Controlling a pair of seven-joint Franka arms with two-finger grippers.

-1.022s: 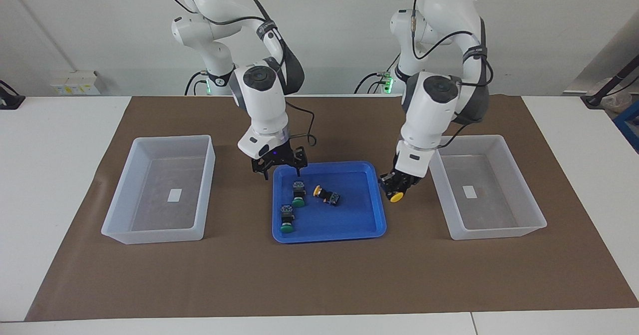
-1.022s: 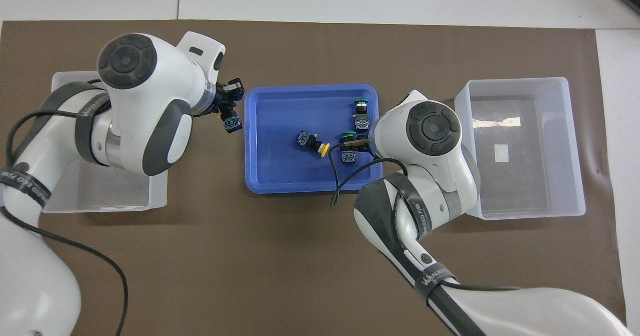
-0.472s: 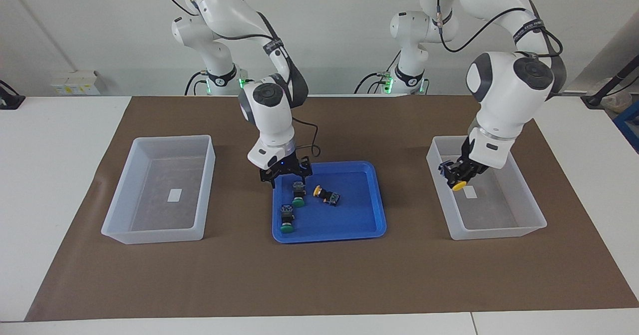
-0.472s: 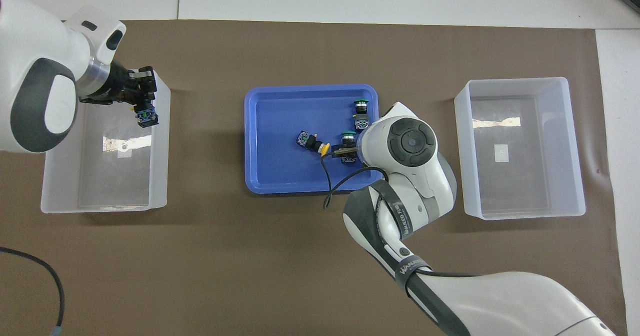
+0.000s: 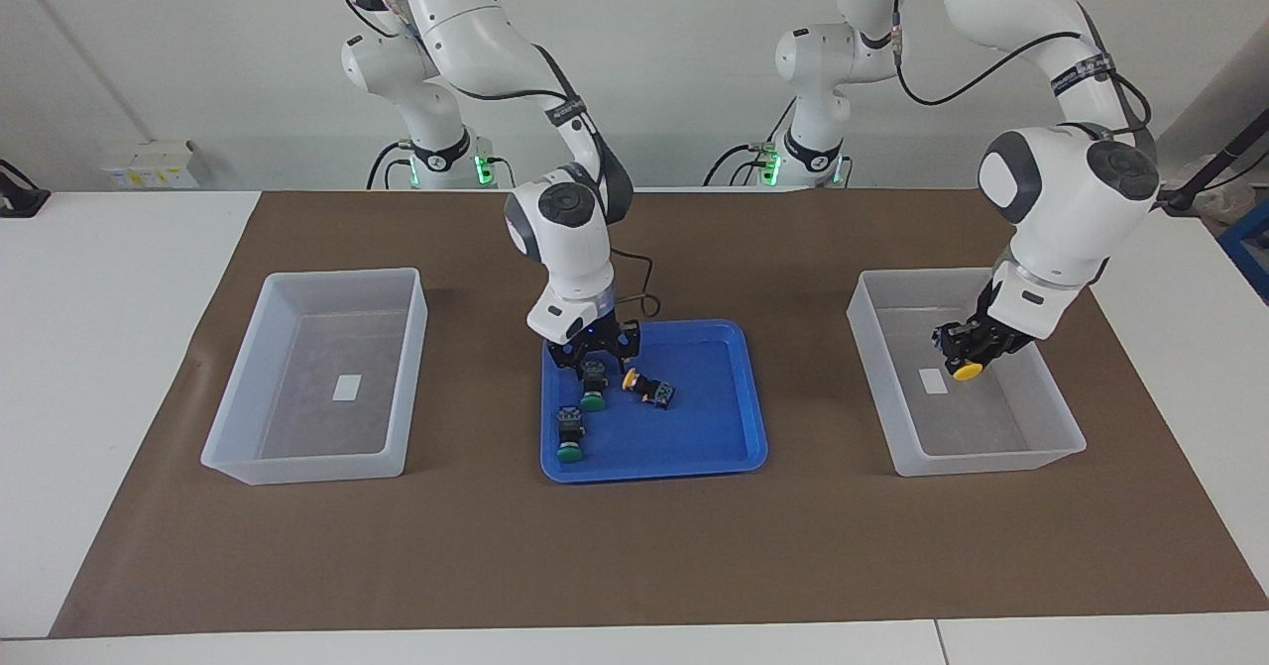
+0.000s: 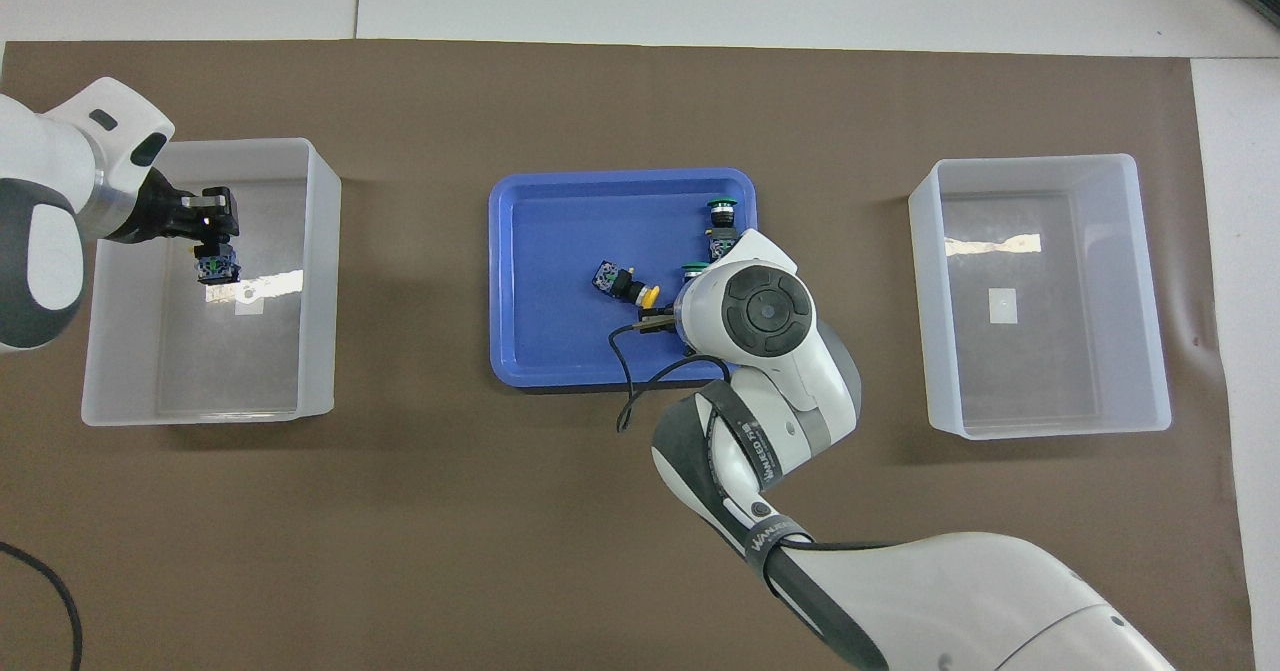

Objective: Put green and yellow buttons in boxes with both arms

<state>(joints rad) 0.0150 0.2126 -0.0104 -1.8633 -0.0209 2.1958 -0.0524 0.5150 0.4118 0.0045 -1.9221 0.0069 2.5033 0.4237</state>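
My left gripper [image 5: 967,351] is shut on a yellow button [image 5: 968,371] and hangs over the box [image 5: 872,387] at the left arm's end. From overhead the held button's bluish end [image 6: 218,269] shows over that box [image 6: 320,251]. My right gripper [image 5: 593,356] is down in the blue tray [image 5: 714,447], right at the black body of a green button [image 5: 593,389]. A second green button [image 5: 569,439] lies farther from the robots. A yellow button [image 5: 649,387] lies beside the first green one. The other box [image 5: 238,417] holds only its sticker.
Everything stands on a brown mat [image 5: 634,566] on the white table. In the overhead view the right arm's wrist [image 6: 765,316] covers the tray's corner and most of one green button [image 6: 694,269]. A black cable [image 6: 640,391] loops off that wrist.
My left arm carried the yellow button from beside the tray to above the box at its end. My right gripper came down in the tray onto the green button nearest the robots.
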